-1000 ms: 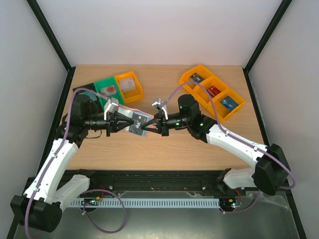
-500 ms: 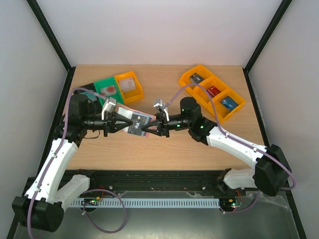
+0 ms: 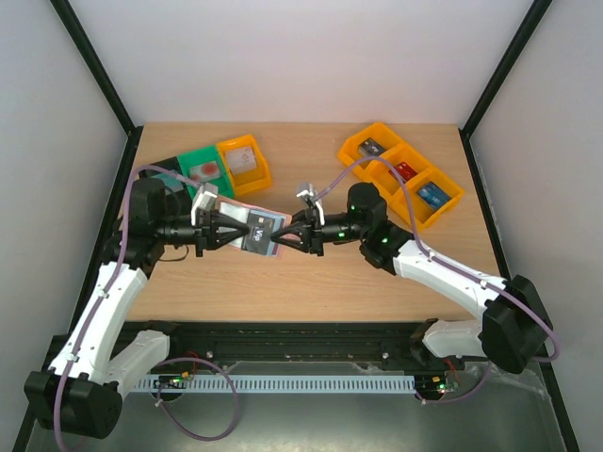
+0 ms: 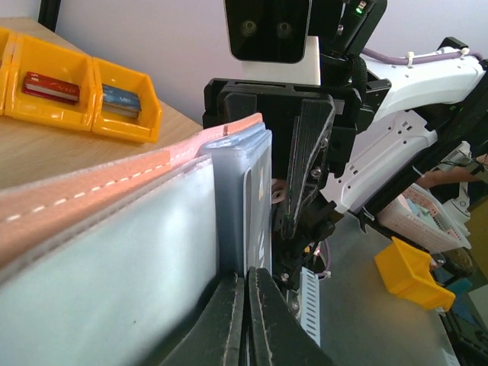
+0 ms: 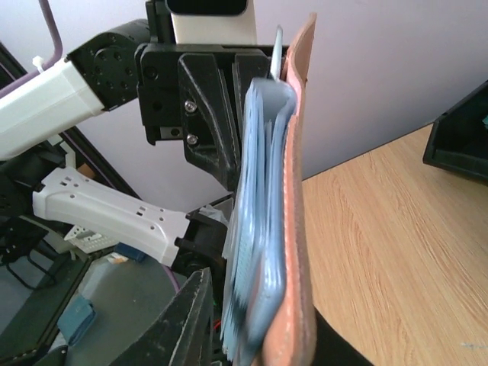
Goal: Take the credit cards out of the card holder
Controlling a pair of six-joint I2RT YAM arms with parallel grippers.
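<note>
Tan card holder (image 5: 296,191), light-blue inside, orange bins (image 4: 46,114)

Two white-and-black arms, wired in purple.
Our left arm (image 3: 99,315) and right arm (image 3: 448,276) wear glossy white shells along the long links, with rounded matte black joint housings (image 3: 513,331) between them. A purple cable (image 4: 435,55) runs along each arm, cinched by white zip ties (image 4: 409,57). We see small green lights (image 4: 357,9) glowing near the wrists. The left gripper (image 3: 241,235) and right gripper (image 3: 278,242) are black tapering wedges fastened with small silver screws (image 5: 191,139), each topped by a white camera block (image 4: 267,30).
</note>
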